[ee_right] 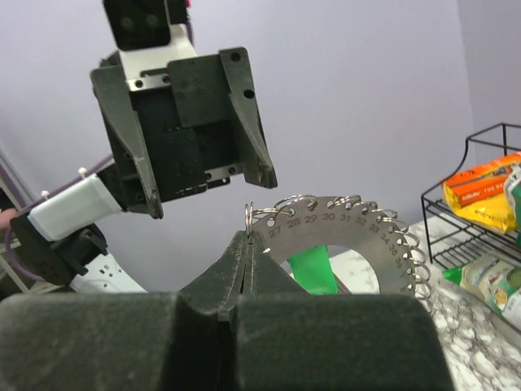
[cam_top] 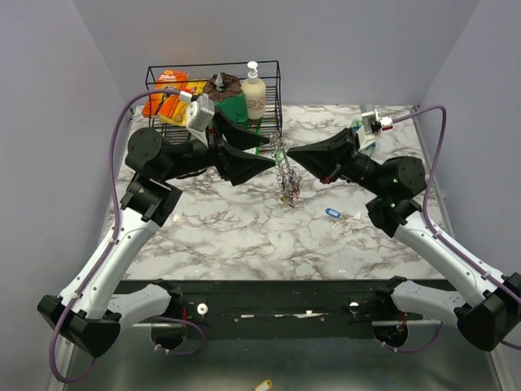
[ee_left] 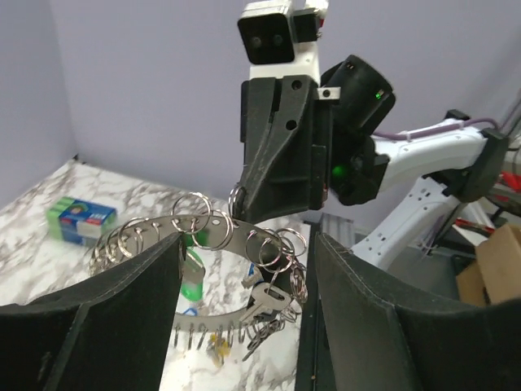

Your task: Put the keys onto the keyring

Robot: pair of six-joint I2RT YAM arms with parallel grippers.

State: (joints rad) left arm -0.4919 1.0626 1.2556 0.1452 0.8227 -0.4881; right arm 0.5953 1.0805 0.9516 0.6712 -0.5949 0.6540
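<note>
R hand (ee_right: 247,244) pinched shut on keyring (ee_right: 342,224) edge. L hand (cam_top: 266,152) spread, just left of it. Blue key (cam_top: 331,213) on tabletop (cam_top: 228,236), right.

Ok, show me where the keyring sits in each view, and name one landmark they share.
Top external: keyring at picture centre, at the tip of the right end effector.
Left wrist: keyring low centre, under the right end effector.
Right wrist: keyring centre right, rim pinched by the right end effector.
Shared landmark: the right end effector, shut on the keyring in every view.
</note>
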